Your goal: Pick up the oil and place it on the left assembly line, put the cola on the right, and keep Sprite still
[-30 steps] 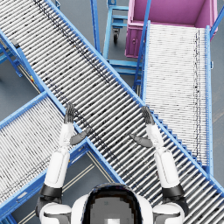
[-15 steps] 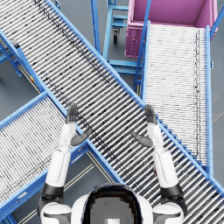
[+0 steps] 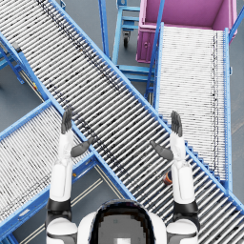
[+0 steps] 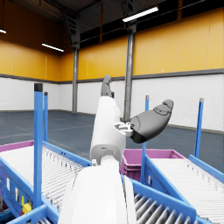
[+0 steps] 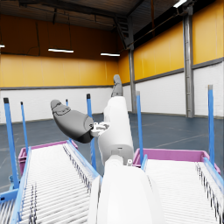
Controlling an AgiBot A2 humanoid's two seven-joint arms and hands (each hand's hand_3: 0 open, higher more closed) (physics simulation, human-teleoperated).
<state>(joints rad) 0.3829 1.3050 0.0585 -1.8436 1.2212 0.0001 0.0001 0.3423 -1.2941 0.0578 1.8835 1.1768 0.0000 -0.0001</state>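
A small orange-and-dark object (image 3: 167, 178) lies on the central roller conveyor (image 3: 109, 105), just beside the right forearm and partly hidden by it. Whether it is the oil, the cola or the Sprite cannot be told. The right hand (image 3: 171, 138) is raised over the same conveyor, released, fingers extended and thumb spread inward, holding nothing; the right wrist view shows this hand (image 5: 87, 124) the same way. The left hand (image 3: 70, 137) hovers over the blue frame edge between the central conveyor and the left roller conveyor (image 3: 24, 162), likewise released and empty, as in the left wrist view (image 4: 140, 124). The right roller conveyor (image 3: 190, 86) ends at a pink bin (image 3: 190, 12).
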